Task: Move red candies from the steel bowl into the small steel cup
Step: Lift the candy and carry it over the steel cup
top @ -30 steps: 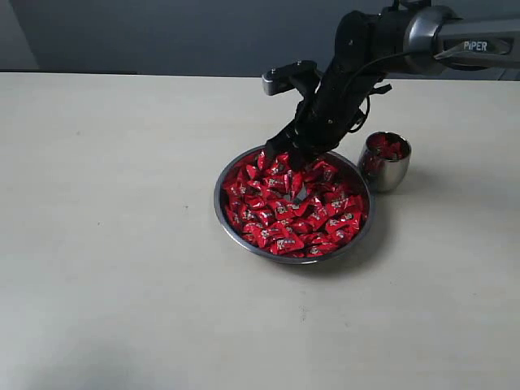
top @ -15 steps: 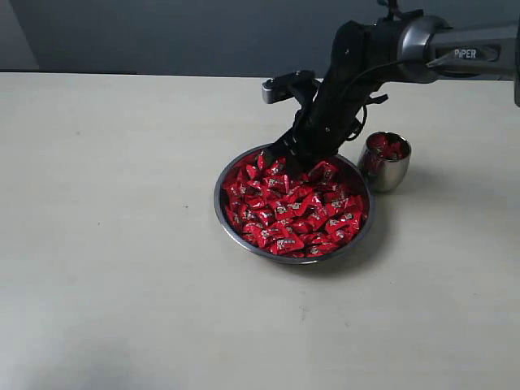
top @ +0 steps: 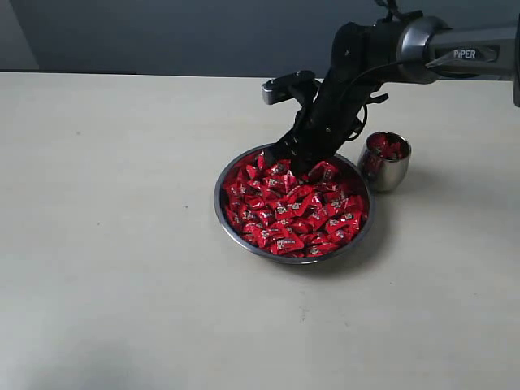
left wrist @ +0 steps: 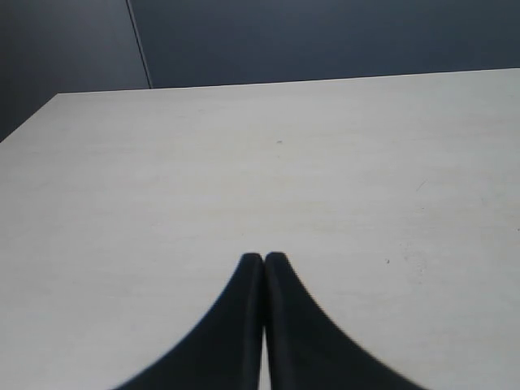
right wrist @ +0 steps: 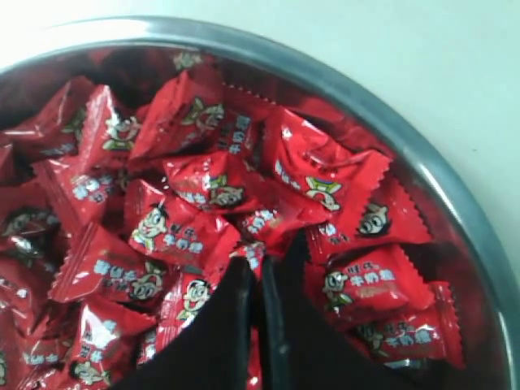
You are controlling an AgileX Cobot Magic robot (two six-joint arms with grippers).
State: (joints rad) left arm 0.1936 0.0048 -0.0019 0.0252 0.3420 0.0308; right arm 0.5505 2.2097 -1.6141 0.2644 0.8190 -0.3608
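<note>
The steel bowl (top: 220, 205) is sitting near the middle of the pale surface (top: 122, 260), and the red candies (top: 296, 213) are filling it in a heaped layer, their wrappers showing small printed cartoon faces in the right wrist view. The small steel cup (top: 392, 174) is standing upright just beside the bowl on its right, apart from the rim, and a few more red wrappers are showing inside its mouth. The right arm is leaning down from the upper right of the exterior view, and the right tool (top: 286, 159) is dipping into the far edge of the candy pile, close to the bowl's back rim. Its two dark fingers (right wrist: 221, 341) are lying pressed together with their tips among the wrappers. A thin sliver of red is showing between them, but I cannot tell whether a wrapper is really being pinched or is only lying underneath. The left tool (left wrist: 262, 258) is appearing in its own wrist view alone, with its fingers pressed together and holding nothing, hanging over a bare stretch of the surface with a dark wall behind.
</note>
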